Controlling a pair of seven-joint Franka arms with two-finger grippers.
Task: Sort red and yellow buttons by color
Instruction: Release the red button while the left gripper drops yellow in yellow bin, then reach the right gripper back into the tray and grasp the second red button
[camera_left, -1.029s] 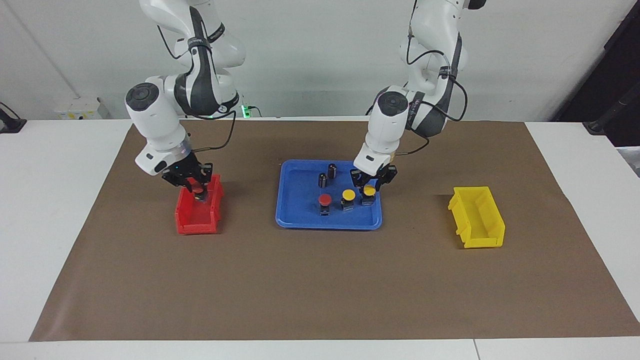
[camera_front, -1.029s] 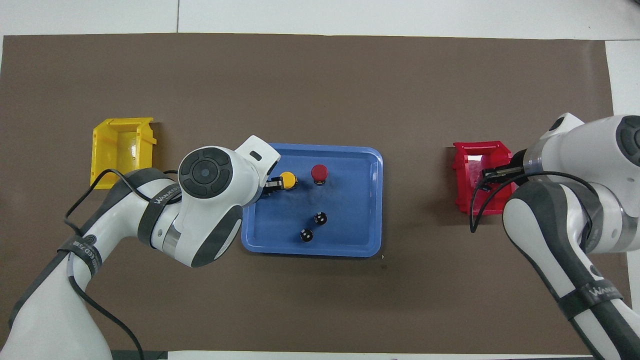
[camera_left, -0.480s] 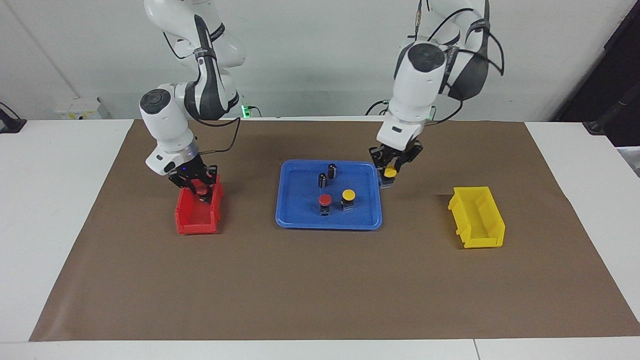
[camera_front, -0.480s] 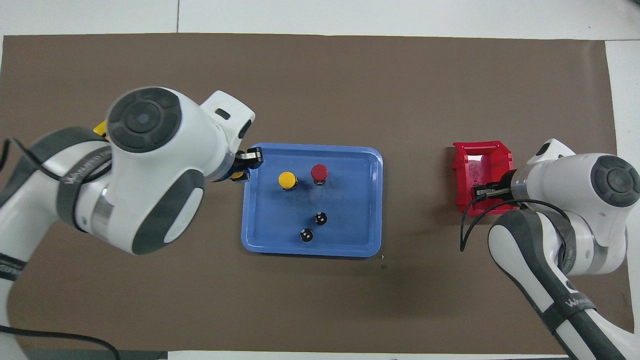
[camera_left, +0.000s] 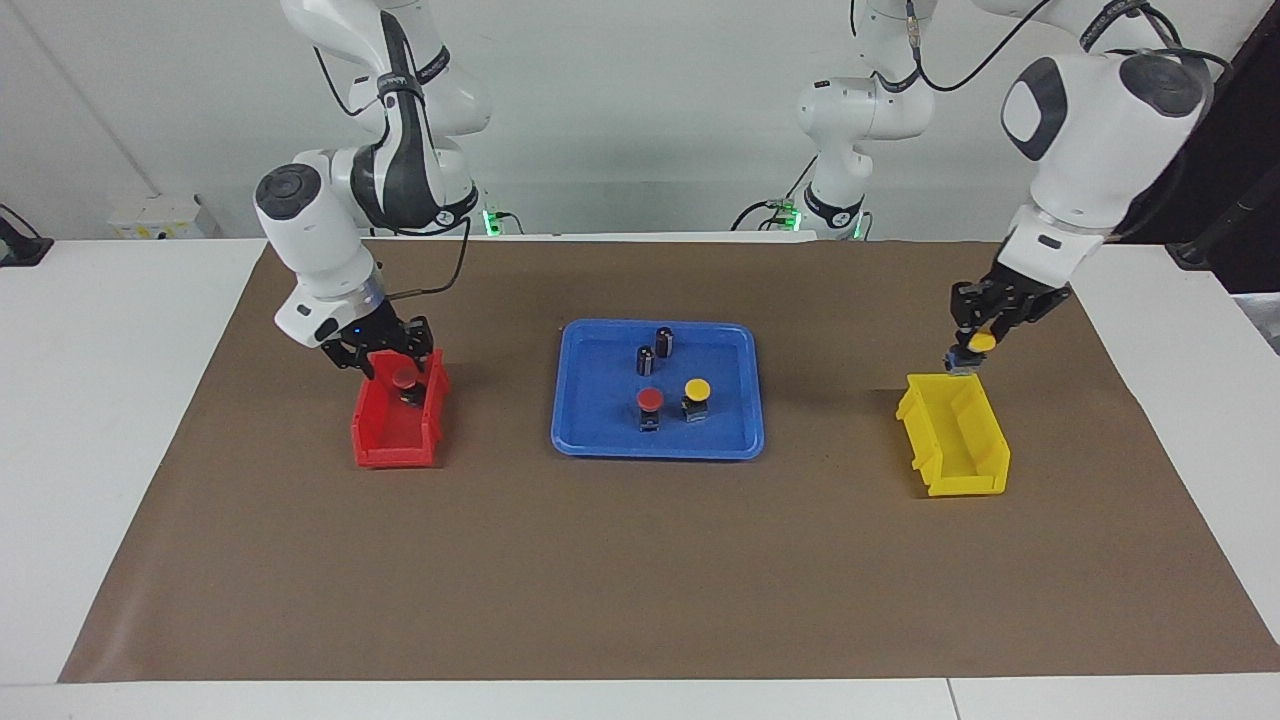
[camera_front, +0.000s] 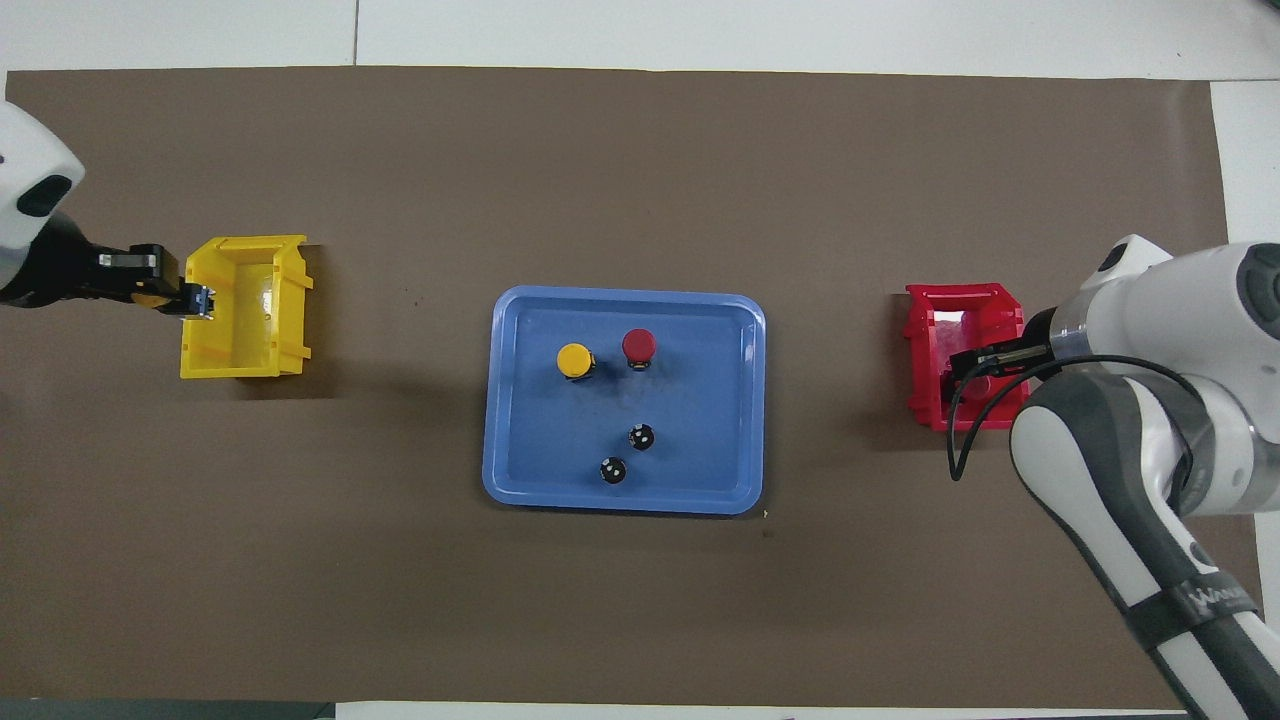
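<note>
A robotics lab is shown: two white robot arms (camera_left: 330, 250) are mounted at a white surface (camera_left: 100, 400) covered with a brown mat (camera_left: 640, 560). A bare white wall (camera_left: 640, 120), loose cables (camera_left: 445, 280) and a wall socket (camera_left: 160, 215) are seen.

Tray (camera_left: 570, 440) mid-tabletop (camera_left: 600, 570), holding 2 buttons (camera_left: 650, 401) beside each other; 2 cylinders (camera_left: 664, 341) nearer the robots. 1 bin (camera_left: 395, 445) toward right arm's end, another bin (camera_left: 960, 470) toward left arm's end.
</note>
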